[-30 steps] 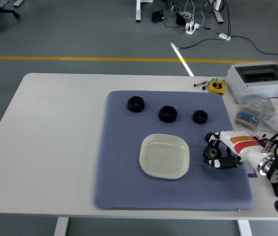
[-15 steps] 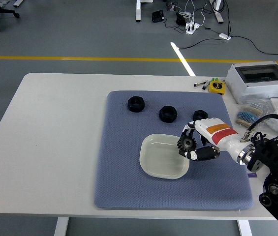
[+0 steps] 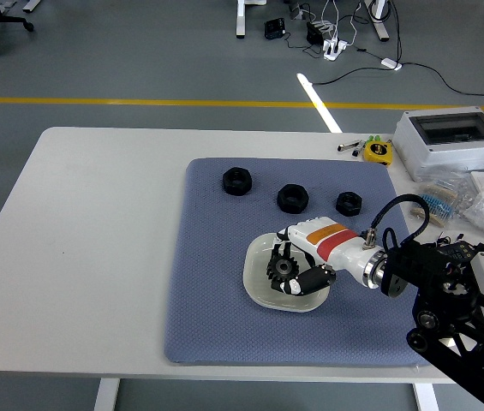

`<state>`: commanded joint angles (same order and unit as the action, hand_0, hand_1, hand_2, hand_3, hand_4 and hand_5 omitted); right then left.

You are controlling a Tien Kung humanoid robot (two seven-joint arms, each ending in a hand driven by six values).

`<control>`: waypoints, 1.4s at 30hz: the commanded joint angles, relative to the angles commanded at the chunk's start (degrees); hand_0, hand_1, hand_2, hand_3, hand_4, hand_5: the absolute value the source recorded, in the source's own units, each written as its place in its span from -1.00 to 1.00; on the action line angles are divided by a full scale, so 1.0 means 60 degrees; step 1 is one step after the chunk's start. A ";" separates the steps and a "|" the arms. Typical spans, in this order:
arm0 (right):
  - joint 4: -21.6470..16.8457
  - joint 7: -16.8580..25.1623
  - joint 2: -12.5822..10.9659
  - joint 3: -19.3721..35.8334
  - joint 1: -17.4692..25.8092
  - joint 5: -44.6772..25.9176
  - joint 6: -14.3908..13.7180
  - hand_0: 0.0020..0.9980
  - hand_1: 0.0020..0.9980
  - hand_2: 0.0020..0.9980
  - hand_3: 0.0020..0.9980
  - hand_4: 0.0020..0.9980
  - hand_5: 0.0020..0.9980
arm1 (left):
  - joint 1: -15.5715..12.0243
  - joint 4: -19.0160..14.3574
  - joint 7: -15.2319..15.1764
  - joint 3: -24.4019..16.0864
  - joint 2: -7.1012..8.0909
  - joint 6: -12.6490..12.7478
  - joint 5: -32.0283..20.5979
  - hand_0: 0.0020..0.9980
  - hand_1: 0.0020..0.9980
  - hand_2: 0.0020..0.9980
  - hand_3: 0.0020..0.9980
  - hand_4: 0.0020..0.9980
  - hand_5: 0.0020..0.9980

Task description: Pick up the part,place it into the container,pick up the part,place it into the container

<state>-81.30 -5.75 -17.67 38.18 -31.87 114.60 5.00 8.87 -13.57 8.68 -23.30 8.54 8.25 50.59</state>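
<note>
Black and toothed, the small plastic gear (image 3: 283, 267) now hangs over the middle of the pale translucent square dish (image 3: 259, 291), where half a second ago it was only at the dish's right rim and a second ago off to the right over the mat. The robot's right hand (image 3: 297, 265), white-shelled with an orange and red band, has its dark fingers (image 3: 308, 280) clenched around the gear; whether the gear touches the dish floor cannot be told. The dish sits on a blue-grey textured fabric mat (image 3: 207, 308) on the white table (image 3: 96, 223). Three black hexagonal nuts (image 3: 292, 198) lie in a row on the mat's far part.
</note>
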 joint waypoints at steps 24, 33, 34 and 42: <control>0.0425 0.0202 0.0129 0.0384 -0.0131 0.0187 -0.0011 -0.48 -0.07 0.47 0.77 1.00 -0.10 | -0.0023 -0.0006 0.0013 -0.0012 -0.0002 0.0002 -0.0008 0.41 0.30 0.33 0.16 0.34 0.26; 0.0714 0.0136 -0.0142 0.1148 -0.0304 0.0236 -0.0938 -0.52 -0.18 0.34 0.59 1.00 -0.13 | 0.0003 -0.0012 0.0029 -0.0026 -0.0004 -0.0017 0.0032 0.41 0.30 0.33 0.16 0.34 0.26; 0.0787 0.0130 -0.0173 0.1201 -0.0317 0.0294 -0.0966 -0.52 -0.18 0.34 0.59 1.00 -0.13 | 0.0005 -0.0014 0.0028 -0.0020 -0.0003 -0.0019 0.0029 0.41 0.30 0.33 0.16 0.34 0.26; 0.1785 0.0096 -0.0507 0.1260 -0.0523 0.0426 -0.1021 -0.53 -0.19 0.31 0.31 0.96 -0.14 | -0.0006 -0.0015 0.0021 -0.0010 -0.0001 -0.0017 -0.0013 0.41 0.31 0.33 0.16 0.34 0.25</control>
<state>-70.59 -5.17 -20.71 45.74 -35.01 117.15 -1.13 8.84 -13.67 8.81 -23.35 8.53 8.15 50.51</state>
